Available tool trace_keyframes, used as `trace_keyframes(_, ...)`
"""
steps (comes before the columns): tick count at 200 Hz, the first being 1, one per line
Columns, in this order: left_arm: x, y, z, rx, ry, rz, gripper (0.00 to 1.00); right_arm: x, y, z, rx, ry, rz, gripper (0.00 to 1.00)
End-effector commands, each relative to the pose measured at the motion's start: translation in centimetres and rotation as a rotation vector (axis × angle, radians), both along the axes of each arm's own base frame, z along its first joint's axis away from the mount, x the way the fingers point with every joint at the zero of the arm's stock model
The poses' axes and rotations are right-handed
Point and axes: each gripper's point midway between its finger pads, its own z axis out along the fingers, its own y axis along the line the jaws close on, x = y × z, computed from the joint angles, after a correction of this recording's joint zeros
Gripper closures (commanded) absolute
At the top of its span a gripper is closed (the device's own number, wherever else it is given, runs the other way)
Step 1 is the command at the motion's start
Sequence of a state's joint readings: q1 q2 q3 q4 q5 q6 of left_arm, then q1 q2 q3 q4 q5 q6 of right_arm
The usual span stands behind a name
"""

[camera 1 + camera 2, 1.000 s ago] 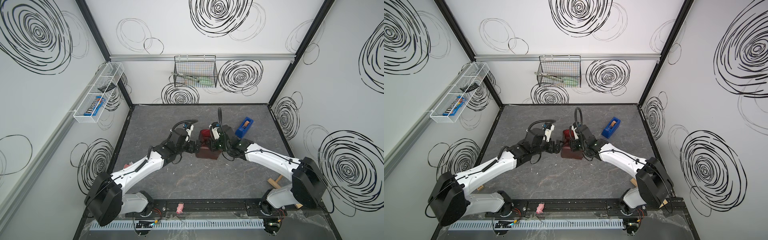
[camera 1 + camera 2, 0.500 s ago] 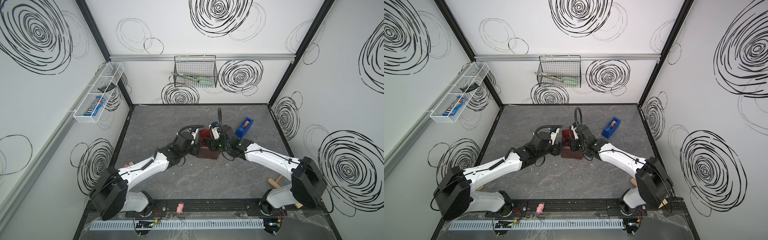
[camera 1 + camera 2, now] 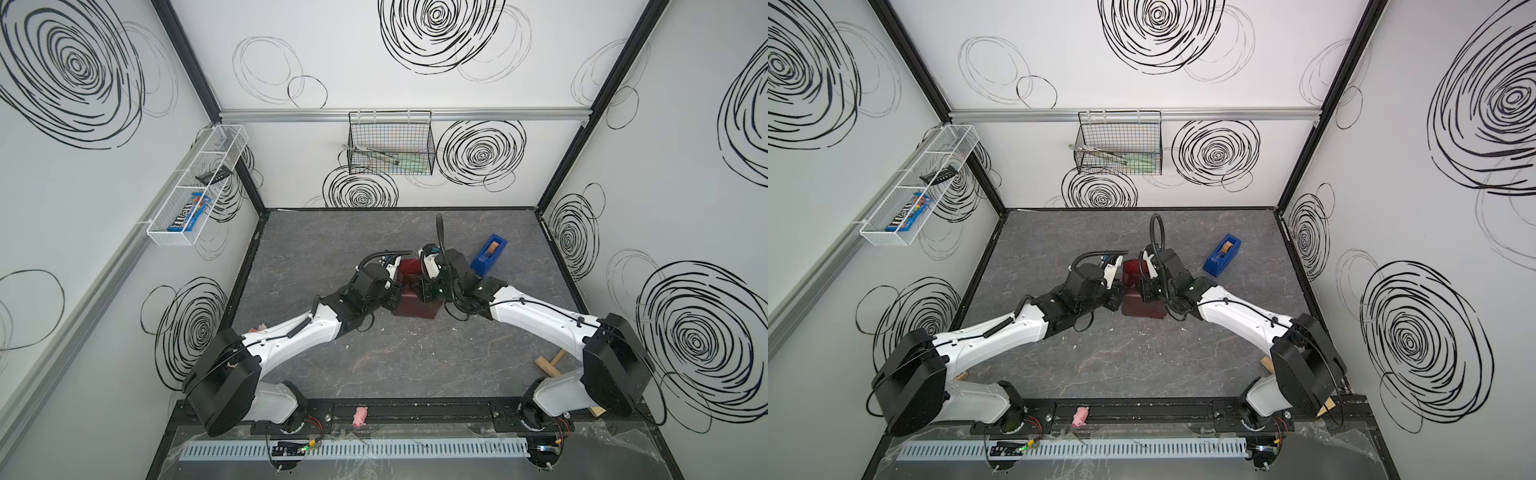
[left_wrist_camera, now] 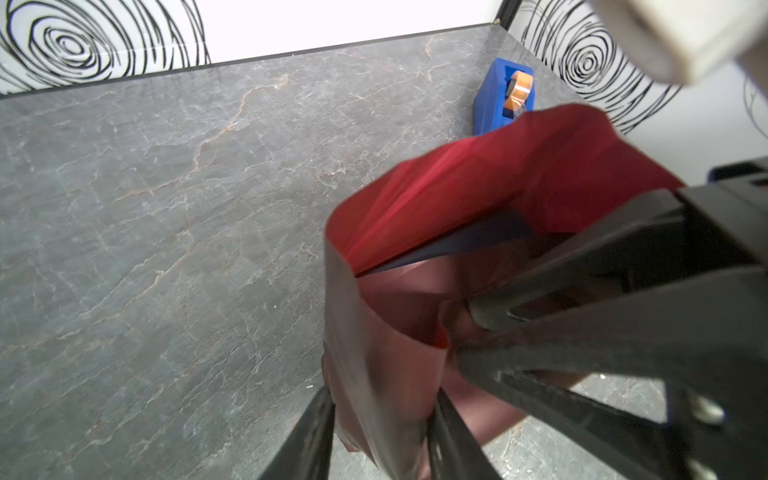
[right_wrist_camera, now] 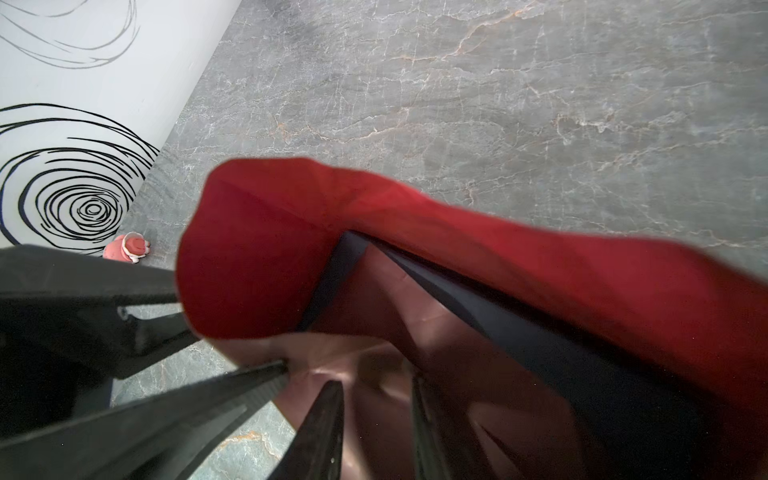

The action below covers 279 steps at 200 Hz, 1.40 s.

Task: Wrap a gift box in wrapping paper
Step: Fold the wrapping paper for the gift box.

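Near the blue tape dispenser [image 3: 489,255], on its side toward the left arm, the gift box [image 4: 457,245] stood on the grey table [image 3: 332,249]. The red wrapping paper [image 3: 417,308] was folded up around it, and only a dark blue strip of the box showed. The right gripper [image 5: 374,386] was open over a fold of paper at the top. The left gripper [image 4: 382,395] had a paper edge between its fingers, but whether it really pinched I could not tell.
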<state>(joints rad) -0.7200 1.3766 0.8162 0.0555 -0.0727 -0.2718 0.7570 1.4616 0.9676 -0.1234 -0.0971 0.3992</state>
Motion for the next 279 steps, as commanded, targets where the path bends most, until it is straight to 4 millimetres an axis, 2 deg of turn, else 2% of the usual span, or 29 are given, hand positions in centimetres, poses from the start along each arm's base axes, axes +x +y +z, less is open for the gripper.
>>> trace_keyframes(1, 0.0, -0.8, 0.2, -0.027, -0.019, -0.026, 0.65, -0.4, -0.3, -0.7, -0.018, 0.024, 0.007, 0.67)
trace_keyframes(30, -0.1, -0.9, -0.1, -0.033, -0.011, -0.028, 0.71, -0.5, -0.3, -0.6, -0.014, 0.023, 0.007, 0.67)
trace_keyframes(104, -0.6, -0.9, -1.1, -0.026, -0.006, -0.03, 0.93, -0.5, -0.4, -0.1, -0.006, 0.014, 0.005, 0.67)
trace_keyframes(119, -0.6, -0.9, -1.3, -0.023, -0.003, -0.028, 0.96, -0.5, -0.3, 0.6, 0.004, 0.004, 0.011, 0.67)
trace_keyframes(140, -0.5, -0.9, -1.2, -0.022, -0.005, -0.023, 1.0, -0.7, -0.7, 2.6, 0.027, -0.03, 0.003, 0.65)
trace_keyframes(180, -0.2, -1.1, -1.4, -0.025, 0.0, -0.022, 1.0, -2.5, -2.7, 6.4, 0.07, -0.085, -0.006, 0.54)
trace_keyframes(207, -0.1, -1.2, -1.4, -0.029, 0.002, -0.024, 1.0, -3.6, -5.5, 7.7, 0.087, -0.157, -0.059, 0.43)
trace_keyframes(238, 0.0, -1.3, -1.4, -0.034, 0.003, -0.026, 1.0, -3.4, -8.3, 6.8, 0.05, -0.185, -0.102, 0.31)
trace_keyframes(257, 0.0, -1.4, -1.4, -0.034, 0.005, -0.028, 1.0, -2.9, -9.2, 5.4, 0.056, -0.201, -0.098, 0.32)
trace_keyframes(279, 0.0, -1.3, -1.4, -0.036, 0.006, -0.029, 1.0, -2.9, -9.4, 5.2, 0.079, -0.279, -0.065, 0.33)
